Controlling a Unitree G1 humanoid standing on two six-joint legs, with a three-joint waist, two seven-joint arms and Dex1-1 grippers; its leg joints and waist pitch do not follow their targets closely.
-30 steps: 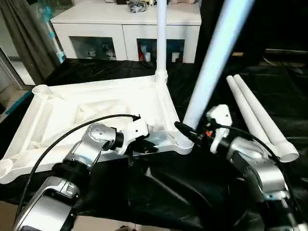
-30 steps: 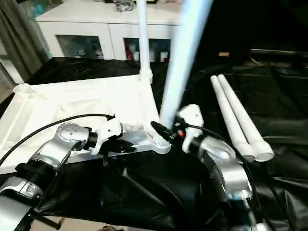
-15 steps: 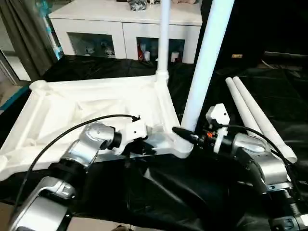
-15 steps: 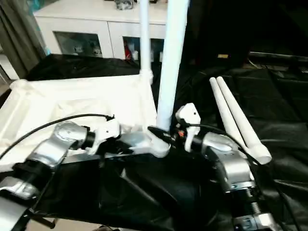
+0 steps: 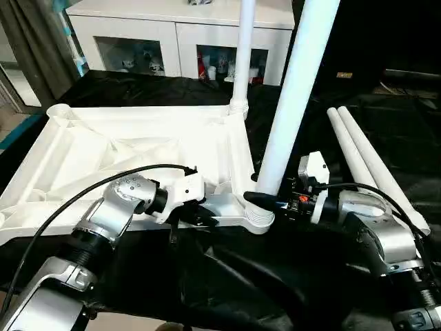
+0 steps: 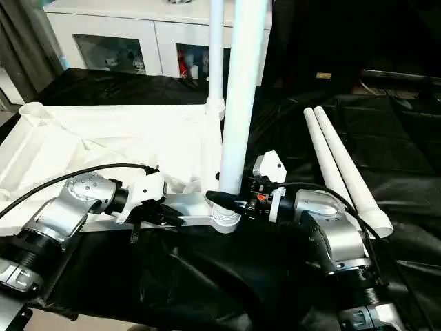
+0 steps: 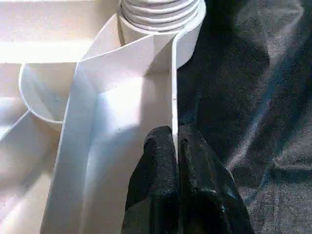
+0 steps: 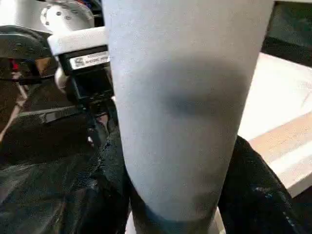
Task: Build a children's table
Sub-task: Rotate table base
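The tabletop (image 5: 131, 148) is lying upside down on the black-draped worktop (image 5: 386, 103), ribbed underside up, so its round corner sockets are facing upward for the legs. The left pincer (image 5: 200, 215) is pinching the thin near rim of the tabletop, fingers (image 7: 161, 161) closed tight on either side of that wall, and I judge it is bracing the slab so it cannot slide or tip. The right pincer (image 5: 265, 202) is wrapping round the near leg (image 5: 293, 89) just above its threaded end, which is sitting in the near right socket (image 5: 258, 215). The leg is standing close to upright, leaning slightly; it looks to be seating or turning home, though how deep it is going I cannot tell. A far leg (image 5: 242, 55) is already standing in the far right socket. Two spare legs (image 5: 368, 162) are lying side by side on the cloth to the right, near the right forearm. The near rim is sitting well back from the worktop's front edge, so there is room for sliding toward the robot. Behind, the white cabinet (image 5: 158, 38) is closing off the far side; open cloth is lying to the right, beyond the spare legs.
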